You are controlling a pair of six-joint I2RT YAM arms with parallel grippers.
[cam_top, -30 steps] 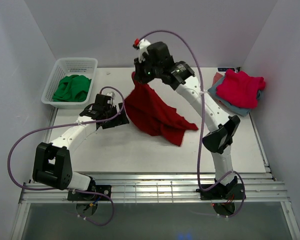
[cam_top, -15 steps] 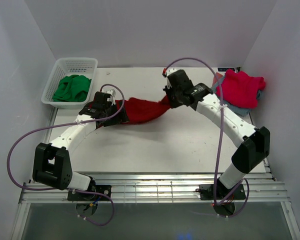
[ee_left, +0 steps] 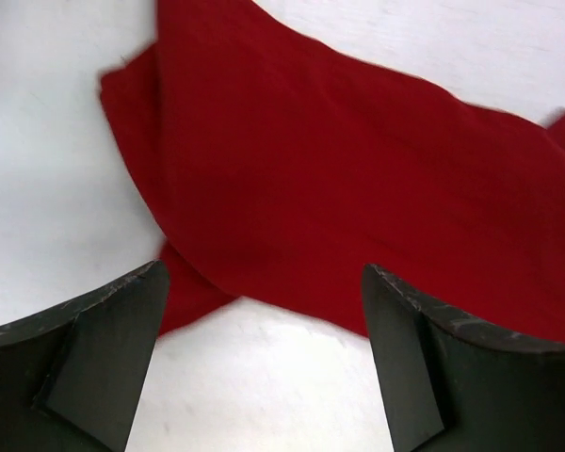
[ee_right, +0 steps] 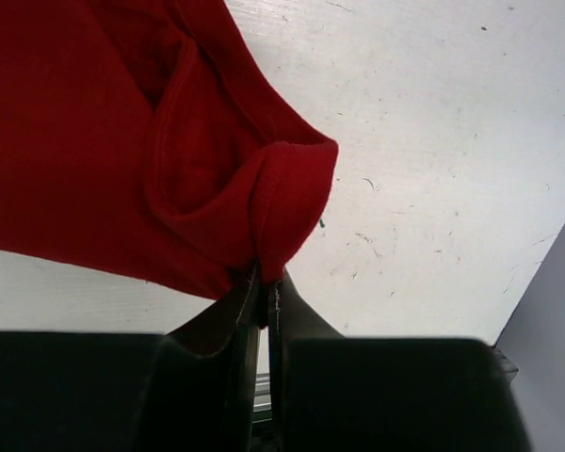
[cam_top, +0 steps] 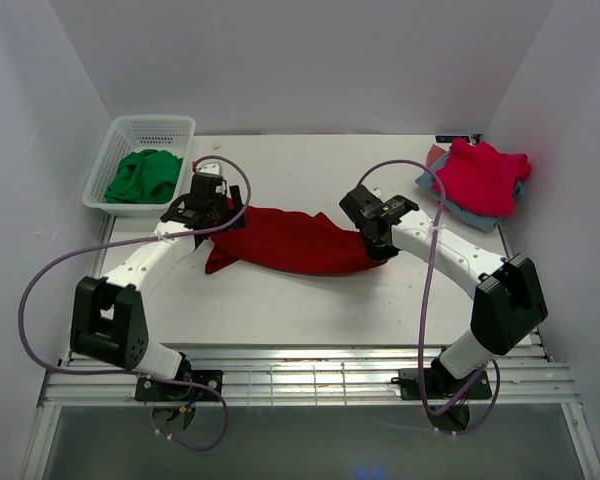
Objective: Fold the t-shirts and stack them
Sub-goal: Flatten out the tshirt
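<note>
From above, a dark red t-shirt [cam_top: 290, 242] is laid in a long band right of a white basket [cam_top: 120, 150]. Left wrist view: the left gripper [ee_left: 264, 330] is spread wide, empty, over the cloth. Right wrist view: the right gripper [ee_right: 264, 287] is clamped on a hem. Spreading seems in hand; next, the basket-side edge must be grasped and pulled flat.

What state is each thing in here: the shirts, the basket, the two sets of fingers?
dark red t-shirt, unfolded, stretched out on the table
grey-blue t-shirts, folded, stacked
pink-red t-shirt, lying on top of them
basket, holds crumpled green cloth
left gripper, fingers open, empty
right gripper, fingers shut on dark red t-shirt
</note>
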